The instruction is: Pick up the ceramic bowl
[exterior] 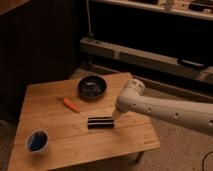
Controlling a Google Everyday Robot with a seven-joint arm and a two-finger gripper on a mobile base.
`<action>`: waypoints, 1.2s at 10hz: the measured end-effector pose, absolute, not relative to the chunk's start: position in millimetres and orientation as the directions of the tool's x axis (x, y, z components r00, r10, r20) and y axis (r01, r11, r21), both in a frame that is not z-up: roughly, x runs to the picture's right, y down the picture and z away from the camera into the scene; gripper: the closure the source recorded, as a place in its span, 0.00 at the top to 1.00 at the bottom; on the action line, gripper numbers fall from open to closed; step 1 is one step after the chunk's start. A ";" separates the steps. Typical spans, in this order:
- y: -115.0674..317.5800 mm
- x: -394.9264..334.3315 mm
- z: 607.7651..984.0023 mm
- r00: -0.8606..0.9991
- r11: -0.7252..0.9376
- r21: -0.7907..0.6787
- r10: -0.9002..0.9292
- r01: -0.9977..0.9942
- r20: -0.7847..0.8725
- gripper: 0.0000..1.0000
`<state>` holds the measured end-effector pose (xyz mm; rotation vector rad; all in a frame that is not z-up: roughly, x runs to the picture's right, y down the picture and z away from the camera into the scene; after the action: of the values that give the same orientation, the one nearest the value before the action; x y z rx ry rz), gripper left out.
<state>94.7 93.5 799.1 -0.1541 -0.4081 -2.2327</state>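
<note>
The ceramic bowl [92, 87] is seen near the 12 o'clock edge of the wooden surface [45, 102], with nothing touching it. The pincer [116, 116] is found at 5 o'clock from the bowl, well apart from it, well above the table, by the 3 o'clock end of a black oblong block [100, 122]. Whether it is open or closed cannot be told. An orange carrot [70, 104] is laid at 8 o'clock of the bowl. A white cup [37, 141] is set near the 8 o'clock corner. Dark metal shelving [150, 52] is seen behind.
</note>
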 end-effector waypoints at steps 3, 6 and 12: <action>78.9 110.8 799.1 -0.355 -0.327 0.138 -0.843 0.935 0.404 0.80; 68.4 128.0 795.9 -0.106 -0.100 0.040 -0.859 0.994 0.500 0.80; 51.9 119.6 818.3 0.135 0.222 0.200 -0.917 0.954 0.375 0.80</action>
<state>119.6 51.9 818.3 -0.0950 -0.4655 -1.3589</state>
